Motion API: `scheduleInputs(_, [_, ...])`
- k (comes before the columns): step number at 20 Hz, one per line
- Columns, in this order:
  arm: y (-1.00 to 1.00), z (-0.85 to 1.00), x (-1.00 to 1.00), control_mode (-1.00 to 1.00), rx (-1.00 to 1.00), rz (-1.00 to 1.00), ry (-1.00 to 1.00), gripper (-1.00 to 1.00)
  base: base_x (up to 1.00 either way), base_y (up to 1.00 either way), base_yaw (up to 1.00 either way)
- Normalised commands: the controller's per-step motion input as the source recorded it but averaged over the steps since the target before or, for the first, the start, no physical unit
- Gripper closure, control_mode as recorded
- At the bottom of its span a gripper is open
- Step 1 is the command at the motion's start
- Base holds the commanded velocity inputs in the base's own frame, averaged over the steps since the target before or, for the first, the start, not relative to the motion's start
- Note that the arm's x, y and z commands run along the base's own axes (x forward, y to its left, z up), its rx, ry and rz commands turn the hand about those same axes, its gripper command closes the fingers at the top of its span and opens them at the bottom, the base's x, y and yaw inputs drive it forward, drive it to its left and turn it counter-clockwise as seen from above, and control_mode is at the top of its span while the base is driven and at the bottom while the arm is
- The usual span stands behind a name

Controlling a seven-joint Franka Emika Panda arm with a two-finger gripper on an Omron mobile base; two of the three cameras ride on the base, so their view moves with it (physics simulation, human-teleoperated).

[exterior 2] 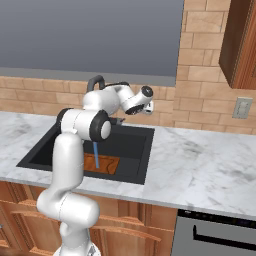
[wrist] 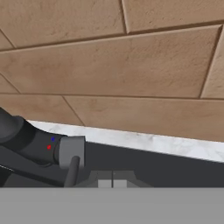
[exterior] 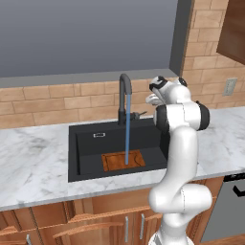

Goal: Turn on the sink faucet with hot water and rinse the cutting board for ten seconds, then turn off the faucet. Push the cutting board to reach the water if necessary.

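- Set into the marble counter [exterior: 33,162], the black sink [exterior: 86,143] is the biggest thing.
- Behind it stands the tall black faucet [exterior: 124,95], its grey lever [wrist: 72,153] at the side.
- On the basin floor lies the cutting board [exterior: 123,161], flat.
- Blue water [exterior: 127,129] falls straight onto the board.
- Near the lever, the gripper [wrist: 112,181] has its fingers pressed together and holds nothing.
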Motion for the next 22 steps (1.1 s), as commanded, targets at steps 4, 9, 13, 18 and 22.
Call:
scheduleInputs(4, [0.00, -0.19, -0.01, -1.00, 0.00, 0.00, 0.00, 1.00, 0.00, 0.00, 0.00])
scheduleInputs(9, [0.00, -0.20, 0.00, -1.00, 0.00, 0.00, 0.00, 1.00, 0.00, 0.00, 0.00])
scheduleInputs(13, [0.00, -0.11, 0.00, -1.00, 0.00, 0.00, 0.00, 1.00, 0.00, 0.00, 0.00])
scheduleInputs(18, [0.08, -0.03, 0.00, -1.00, 0.00, 0.00, 0.00, 1.00, 0.00, 0.00, 0.00])
scheduleInputs(22, [0.25, 0.00, 0.00, -1.00, 0.00, 0.00, 0.00, 1.00, 0.00, 0.00, 0.00])
